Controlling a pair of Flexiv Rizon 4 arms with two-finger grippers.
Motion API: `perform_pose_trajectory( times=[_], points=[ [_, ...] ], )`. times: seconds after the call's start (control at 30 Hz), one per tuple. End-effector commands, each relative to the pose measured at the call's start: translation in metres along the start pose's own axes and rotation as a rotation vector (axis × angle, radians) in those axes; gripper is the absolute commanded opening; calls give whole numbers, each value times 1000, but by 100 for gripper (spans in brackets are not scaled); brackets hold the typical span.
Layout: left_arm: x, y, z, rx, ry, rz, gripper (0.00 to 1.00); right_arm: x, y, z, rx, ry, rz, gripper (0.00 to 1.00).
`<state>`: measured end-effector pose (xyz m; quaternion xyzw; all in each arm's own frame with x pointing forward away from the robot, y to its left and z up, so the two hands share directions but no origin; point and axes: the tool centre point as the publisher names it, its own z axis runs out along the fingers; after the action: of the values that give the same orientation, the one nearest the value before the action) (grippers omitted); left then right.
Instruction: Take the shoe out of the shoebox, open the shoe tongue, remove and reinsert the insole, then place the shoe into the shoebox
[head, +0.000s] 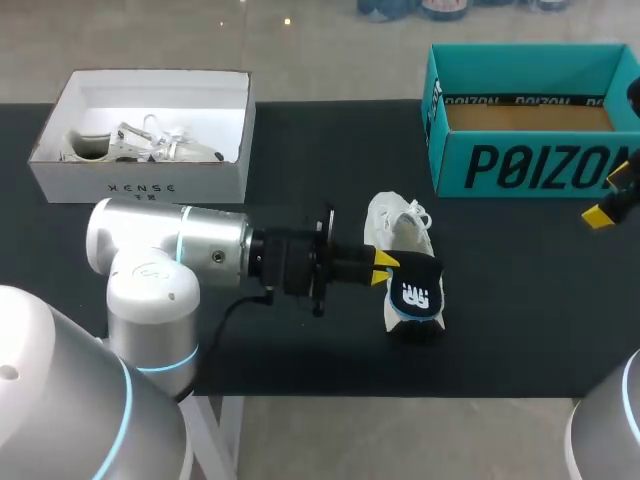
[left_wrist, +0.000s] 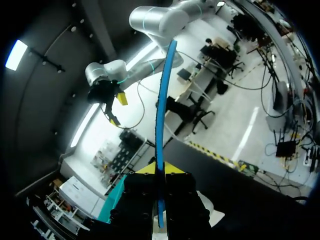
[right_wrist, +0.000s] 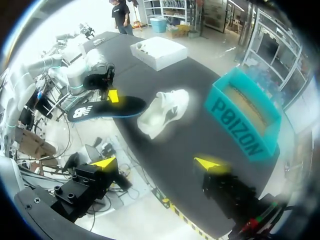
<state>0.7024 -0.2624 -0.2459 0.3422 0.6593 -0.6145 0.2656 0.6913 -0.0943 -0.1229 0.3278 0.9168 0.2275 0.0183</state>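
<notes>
Insole (head: 415, 290) in left hand (head: 383, 268), black table (head: 530, 310)

Silver-white left arm (head: 165, 245) with cyan joint rings, black wrist flange, black cable (head: 232, 308), yellow-tipped end effector (head: 382, 268).

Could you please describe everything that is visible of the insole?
The insole is thin and flat, black on its face with a white logo and a blue edge, and looks like foam. It is out of the white shoe, held by the left gripper, whose jaws clamp it from both faces. One end lies close to the shoe; whether they touch cannot be told.
</notes>
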Motion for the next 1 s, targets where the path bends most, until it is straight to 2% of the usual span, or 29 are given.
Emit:
perform_pose_trajectory(
  times=[0.03, 0.13, 0.43, 0.67, 1.0],
  points=[
    [0, 11, 14, 17, 2, -4, 0, -1, 2, 0, 6, 3, 1, 100],
    [1, 15, 18, 38, 1, -11, 0, -1, 2, 0, 6, 3, 1, 100],
    [11, 24, 25, 39, 11, -37, 0, -1, 2, 0, 6, 3, 1, 100],
    [17, 32, 19, 28, 3, -49, 0, -1, 2, 0, 6, 3, 1, 100],
    [18, 55, 17, 44, 5, -37, 0, -1, 2, 0, 6, 3, 1, 100]
  ],
)
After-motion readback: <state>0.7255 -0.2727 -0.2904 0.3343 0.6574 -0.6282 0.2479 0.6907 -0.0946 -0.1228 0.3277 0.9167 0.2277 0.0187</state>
